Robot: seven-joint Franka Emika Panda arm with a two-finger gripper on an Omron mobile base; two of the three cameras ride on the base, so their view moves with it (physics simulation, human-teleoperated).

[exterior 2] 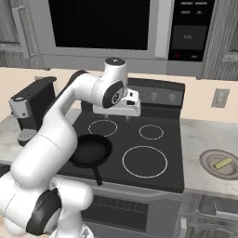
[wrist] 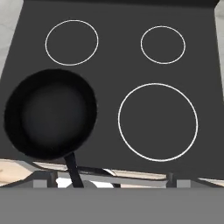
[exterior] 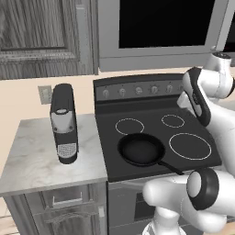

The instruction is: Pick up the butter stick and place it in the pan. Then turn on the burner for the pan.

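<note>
On the grey counter right of the stove, the small pale yellow butter stick (exterior 2: 222,163) lies on a round grey plate (exterior 2: 207,163), well apart from the round black frying pan (exterior 2: 89,150) on the front-left burner. White two-finger gripper (exterior 2: 117,116) hovers high above the cooktop; open or closed, can't tell. Risks: long sideways reach, bar skidding on the plate, knocking the pan handle.

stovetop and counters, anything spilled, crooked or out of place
Nothing stands out. The pan sits flat and empty on the front left burner, handle pointing off the front edge. The butter stick lies on a plate on the right counter. The coffee machine stands upright on the left counter.
</note>
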